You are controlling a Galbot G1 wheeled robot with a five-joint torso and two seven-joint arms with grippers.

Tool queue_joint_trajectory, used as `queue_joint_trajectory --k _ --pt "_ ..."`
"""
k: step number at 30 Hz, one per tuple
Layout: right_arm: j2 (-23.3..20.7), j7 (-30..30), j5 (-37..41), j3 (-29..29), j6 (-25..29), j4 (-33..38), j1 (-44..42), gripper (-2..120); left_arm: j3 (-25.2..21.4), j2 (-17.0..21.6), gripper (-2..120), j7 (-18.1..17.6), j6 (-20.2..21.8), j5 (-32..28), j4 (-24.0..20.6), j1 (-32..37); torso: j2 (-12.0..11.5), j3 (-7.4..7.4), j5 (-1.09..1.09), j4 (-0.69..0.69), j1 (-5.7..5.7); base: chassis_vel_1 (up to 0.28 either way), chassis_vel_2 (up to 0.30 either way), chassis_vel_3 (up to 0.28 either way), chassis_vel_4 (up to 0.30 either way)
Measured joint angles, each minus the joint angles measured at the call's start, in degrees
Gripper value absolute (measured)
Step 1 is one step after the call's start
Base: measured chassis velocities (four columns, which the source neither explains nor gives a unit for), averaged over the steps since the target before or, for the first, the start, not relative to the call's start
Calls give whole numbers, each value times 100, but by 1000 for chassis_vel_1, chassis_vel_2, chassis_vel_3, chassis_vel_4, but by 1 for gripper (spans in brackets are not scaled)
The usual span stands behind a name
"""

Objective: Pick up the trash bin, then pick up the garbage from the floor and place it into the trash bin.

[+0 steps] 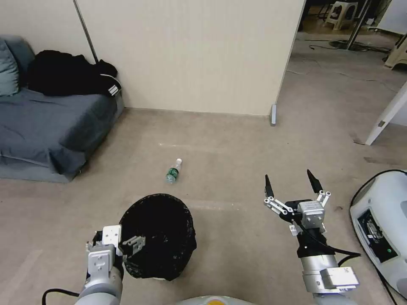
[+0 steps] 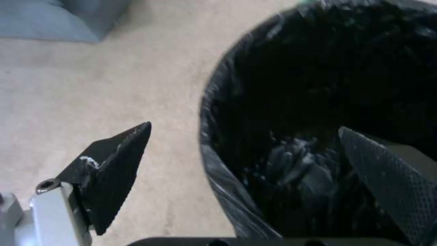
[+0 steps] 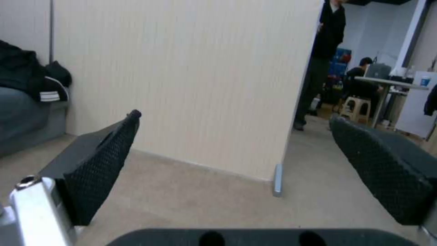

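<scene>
From the head camera, the trash bin (image 1: 157,235) stands on the floor at the robot's left, the left gripper (image 1: 122,245) at its near rim; a small bottle (image 1: 173,170) lies just beyond, and the right gripper (image 1: 292,188) hovers spread wide, holding nothing. The left wrist camera shows that gripper's fingers (image 2: 114,167) open and straddling the bagged rim (one outside, one inside), so a good pickup means pinching wall and liner together. The bin (image 2: 319,119) looks empty, though its dark bottom is hard to read. The right wrist camera shows its own fingers (image 3: 98,167) apart.
</scene>
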Motion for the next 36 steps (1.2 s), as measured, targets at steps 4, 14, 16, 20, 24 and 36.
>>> queue_joint_trajectory --k 4,14,16,20,24,36 --pt "0 -17 -14 -1 26 52 -23 100 11 8 100 151 2 -58 69 3 0 0 0 0 0 0 0 0 0" --pt "0 -75 -19 28 130 102 -58 100 45 -40 100 -76 -12 -321 208 -60 0 0 0 0 0 0 0 0 0" --pt "0 -105 -23 22 170 113 -69 100 -3 -76 100 -198 -18 -407 246 -104 0 0 0 0 0 0 0 0 0" --pt "0 -121 -23 23 203 131 -83 100 -109 -103 100 -271 -24 -539 247 -133 0 0 0 0 0 0 0 0 0" --pt "0 -145 -23 -2 209 142 -87 100 -321 -186 100 -325 -30 -828 302 -277 0 0 0 0 0 0 0 0 0" --pt "0 -164 20 -87 272 121 -74 100 -786 -396 100 68 -37 -952 689 -698 0 0 0 0 0 0 0 0 0"
